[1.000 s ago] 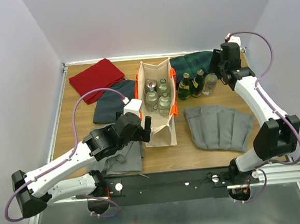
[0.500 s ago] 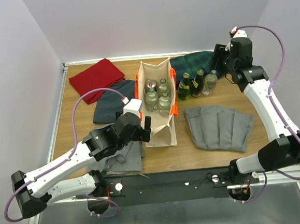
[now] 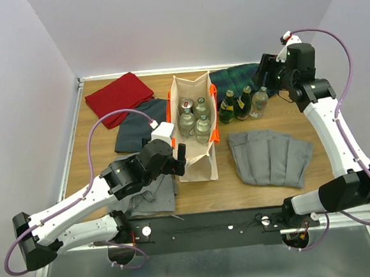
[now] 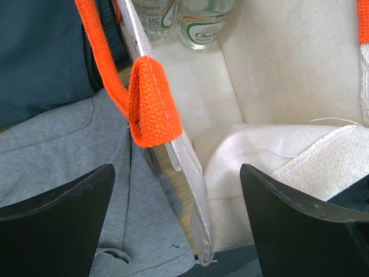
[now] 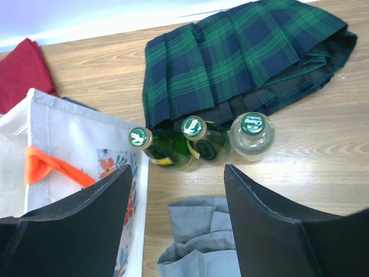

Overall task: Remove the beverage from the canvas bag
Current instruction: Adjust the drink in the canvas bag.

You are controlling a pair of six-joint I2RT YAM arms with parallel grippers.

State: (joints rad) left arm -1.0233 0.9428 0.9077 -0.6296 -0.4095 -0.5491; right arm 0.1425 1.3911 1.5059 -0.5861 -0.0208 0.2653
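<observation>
Canvas bag [image 3: 194, 128] upright mid-desk [image 3: 102, 145], bottles [image 3: 195, 121] inside. Left fingers [image 4: 55, 225] spread wide across its near left wall. Right fingers [image 5: 69, 231] spread, empty, above three bottles [image 5: 199, 138] standing beside bag.

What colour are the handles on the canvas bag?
Orange handles on the beige canvas bag, clearest in the left wrist view.

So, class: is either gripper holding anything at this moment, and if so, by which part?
Nothing is held. The left gripper stands open astride the canvas bag's near wall without clamping it; the right gripper hangs open above the bottles on the table.
</observation>
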